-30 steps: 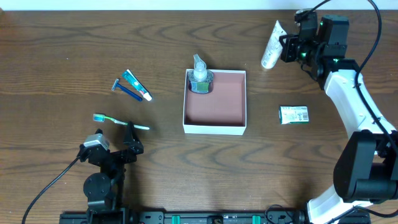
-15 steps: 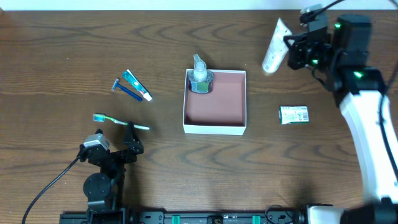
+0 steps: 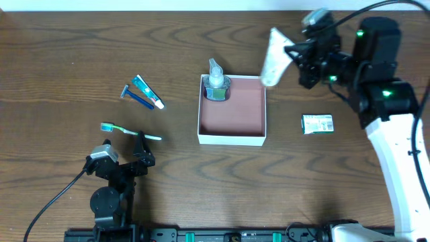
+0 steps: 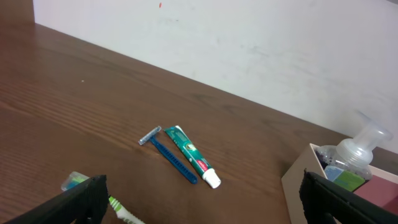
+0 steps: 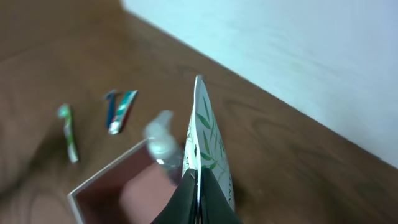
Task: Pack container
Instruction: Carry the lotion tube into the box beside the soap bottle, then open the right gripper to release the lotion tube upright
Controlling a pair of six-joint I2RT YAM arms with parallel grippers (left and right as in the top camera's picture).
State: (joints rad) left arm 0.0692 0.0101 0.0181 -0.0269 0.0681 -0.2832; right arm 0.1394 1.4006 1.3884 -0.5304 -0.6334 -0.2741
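You've got a dark grained wood table [image 3: 67,54], matt white-walled container [image 3: 232,140] with dull inside, clear plastic pump bottle [image 3: 216,84], smooth white tube [image 3: 272,57]

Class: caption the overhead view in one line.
Right gripper holds white tube near the container; pump bottle inside.

A robotics lab, by the look of it: a wood-grain counter [image 3: 67,54] against a bare white wall [image 4: 249,50], with a cabled left arm [image 3: 107,198] and right arm [image 3: 386,134] mounted at it.

No legible text; print on green packet [image 3: 317,124], toothpaste tube [image 4: 189,155] too small.
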